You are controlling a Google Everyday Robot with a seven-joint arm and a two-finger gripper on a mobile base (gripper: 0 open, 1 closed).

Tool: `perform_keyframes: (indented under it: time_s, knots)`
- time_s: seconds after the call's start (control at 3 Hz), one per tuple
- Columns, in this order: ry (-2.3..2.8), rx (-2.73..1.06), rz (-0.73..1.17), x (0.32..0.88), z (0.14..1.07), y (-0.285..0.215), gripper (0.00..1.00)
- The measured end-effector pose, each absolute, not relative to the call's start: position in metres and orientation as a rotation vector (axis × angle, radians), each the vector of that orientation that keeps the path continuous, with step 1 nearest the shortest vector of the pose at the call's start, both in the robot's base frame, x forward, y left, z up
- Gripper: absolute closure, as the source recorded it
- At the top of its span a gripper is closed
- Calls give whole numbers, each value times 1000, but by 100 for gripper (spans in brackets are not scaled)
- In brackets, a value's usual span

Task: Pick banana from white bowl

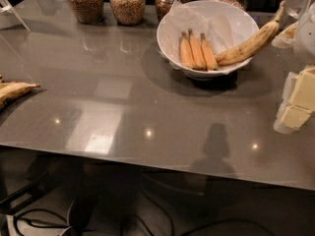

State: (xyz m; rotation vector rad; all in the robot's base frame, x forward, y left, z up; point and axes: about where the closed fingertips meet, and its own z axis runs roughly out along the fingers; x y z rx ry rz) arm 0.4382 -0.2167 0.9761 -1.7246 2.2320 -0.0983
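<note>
Yellow with brown speckles, the banana (246, 45) lies slanted in the white bowl (166, 36) at the upper right of the frame. Its lower end rests just beside three short orange bananas (197, 53), while its dark stem end passes over the right rim and hangs outside. The end effector (297, 104), pale and blocky, is at the right edge of the frame, below the bowl and apart from the banana; it is fully open. I think the main danger is a push on the overhanging end, which could lever the fruit out onto the bench (123, 107) or shift the bowl on this glossy surface. A grasp placed too deep may take an orange banana or the white paper lining (221, 26) together with it. A hard squeeze could bruise the ripe fruit, and a wide swing may reach the glass jars (128, 4) behind.
</note>
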Motion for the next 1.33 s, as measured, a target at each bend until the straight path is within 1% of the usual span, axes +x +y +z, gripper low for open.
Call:
perform_keyframes:
  time_s: [0.33,0.67,1.0,1.33]
  knots:
    - [2224,-1709,-112,444,978,-218,0]
    - [2182,-1648,-105,475,976,-229,0]
    - [2086,-1550,-68,525,978,-250,0]
    - [1953,-1438,20,575,978,-276,0]
